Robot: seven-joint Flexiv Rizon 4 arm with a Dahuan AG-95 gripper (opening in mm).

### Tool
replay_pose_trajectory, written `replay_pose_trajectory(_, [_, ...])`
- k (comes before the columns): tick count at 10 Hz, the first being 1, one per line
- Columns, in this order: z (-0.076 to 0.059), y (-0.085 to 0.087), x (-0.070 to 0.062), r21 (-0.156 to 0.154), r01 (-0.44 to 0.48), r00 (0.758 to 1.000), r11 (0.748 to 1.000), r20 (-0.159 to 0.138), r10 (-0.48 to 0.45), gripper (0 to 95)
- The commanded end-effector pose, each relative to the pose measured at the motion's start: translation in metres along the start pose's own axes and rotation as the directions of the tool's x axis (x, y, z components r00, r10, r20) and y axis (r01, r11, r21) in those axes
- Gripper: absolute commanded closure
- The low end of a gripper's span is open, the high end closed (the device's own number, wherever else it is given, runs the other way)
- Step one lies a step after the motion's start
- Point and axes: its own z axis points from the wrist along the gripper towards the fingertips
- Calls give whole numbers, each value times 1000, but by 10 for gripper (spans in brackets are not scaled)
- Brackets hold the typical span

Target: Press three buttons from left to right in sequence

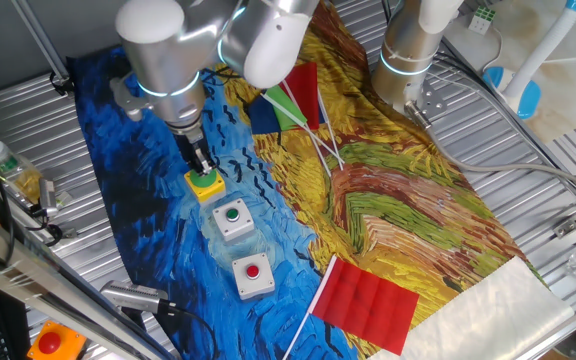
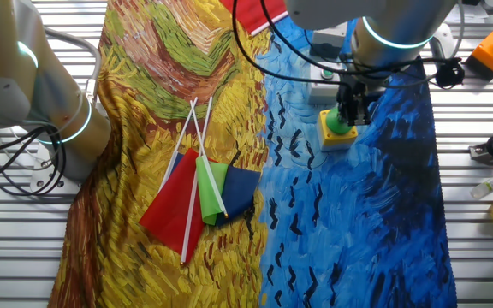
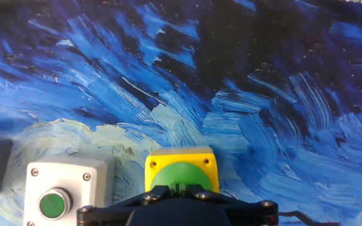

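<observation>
The gripper (image 1: 204,170) was set on the green dome of the yellow box (image 1: 206,185); its finger gap could not be told; beyond that box lay the grey boxes (image 1: 233,219); a straight, centred press was judged best.

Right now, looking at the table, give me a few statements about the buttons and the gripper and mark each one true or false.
1. The gripper is at the yellow box with the green dome. True.
2. The grey box with the red button lies between the other two boxes. False: the grey box with the green button is in the middle.
3. A red flag lies on the painted cloth. True.
4. The orange box sits on the cloth. False: it is off the cloth.
</observation>
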Motion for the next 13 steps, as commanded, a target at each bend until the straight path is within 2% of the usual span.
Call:
replay_pose_trajectory(1, [-10, 2, 4, 3, 0, 1000, 1000, 0, 0, 950])
replay_pose_trajectory(3, [-23, 3, 8, 4, 9, 1000, 1000, -1, -9, 950])
replay_pose_trajectory(6, [-31, 5, 12, -15, 11, 1000, 1000, 1, -11, 950])
replay_pose_trajectory(8, [-44, 14, 12, -35, -32, 999, 999, -12, 32, 950])
replay_pose_trajectory(10, [-55, 26, 8, -36, -53, 998, 998, -24, 53, 950])
replay_pose_trajectory(13, [-50, 43, 8, -27, -82, 997, 996, -9, 82, 950])
